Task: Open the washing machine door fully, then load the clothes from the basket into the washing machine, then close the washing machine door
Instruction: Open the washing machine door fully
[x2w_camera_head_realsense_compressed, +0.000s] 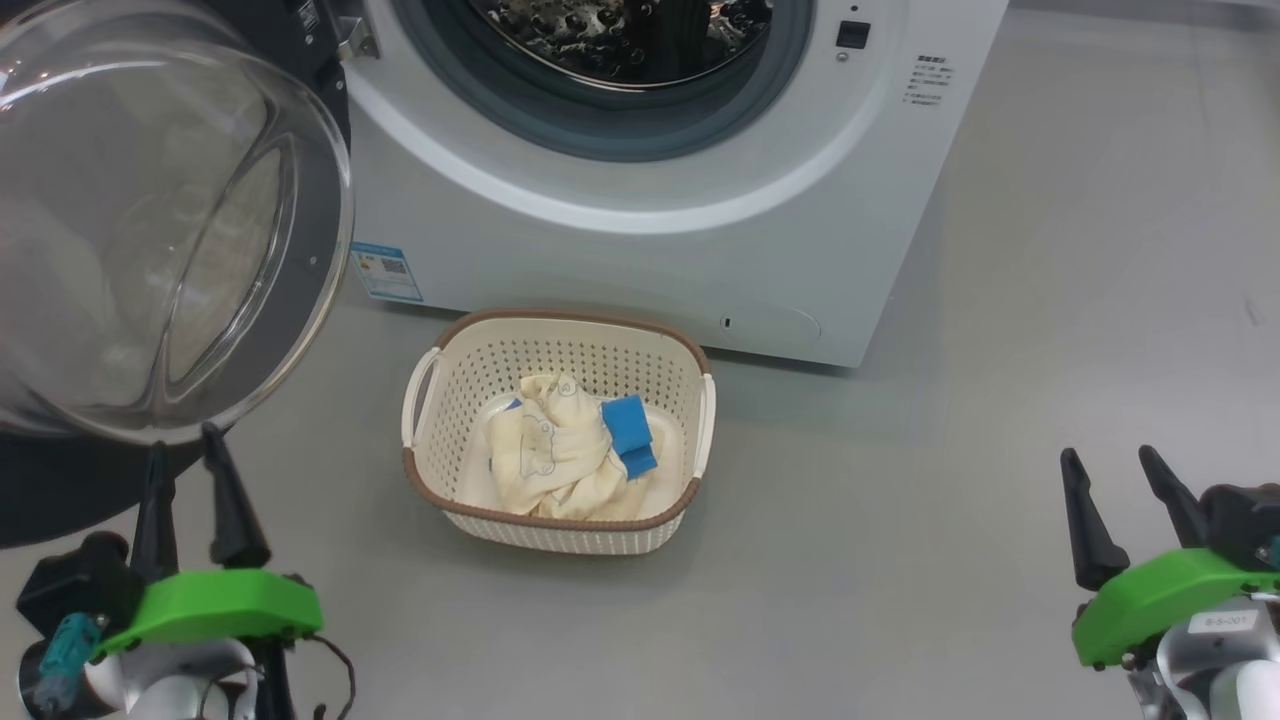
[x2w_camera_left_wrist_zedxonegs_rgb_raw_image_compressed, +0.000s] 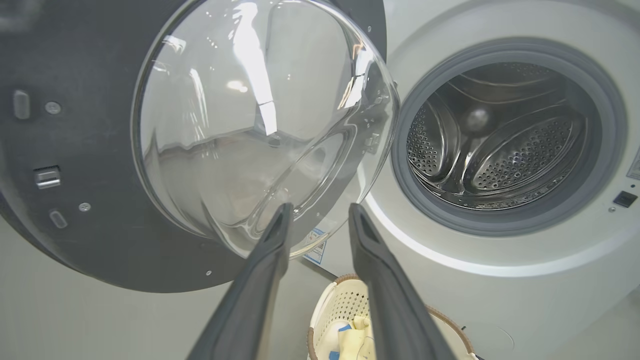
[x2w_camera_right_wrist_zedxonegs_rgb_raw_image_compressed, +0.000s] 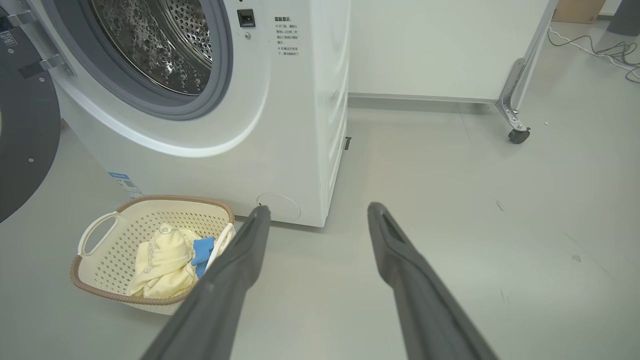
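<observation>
Two arms: left pincer (x2w_camera_head_realsense_compressed: 182, 445) and right pincer (x2w_camera_head_realsense_compressed: 1110, 455) both spread, empty, low at either side.
Clothes (x2w_camera_head_realsense_compressed: 560, 450): one bunched heap in the basket (x2w_camera_head_realsense_compressed: 560, 365), on the floor (x2w_camera_head_realsense_compressed: 900, 500) just before the washer (x2w_camera_head_realsense_compressed: 640, 250).
Bearing: ahead and inward from each pincer; left is nearer.
Basket axis: crosswise, handles left and right.
Door (x2w_camera_head_realsense_compressed: 150, 230): swung wide left, its glass bulging just above the left pincer; likely that arm's obstacle.
Drum (x2w_camera_head_realsense_compressed: 630, 40): open, above and behind the basket.

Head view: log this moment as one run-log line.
washing machine door: open | clothes: in basket | left gripper: open, empty | right gripper: open, empty | loading: not started
</observation>
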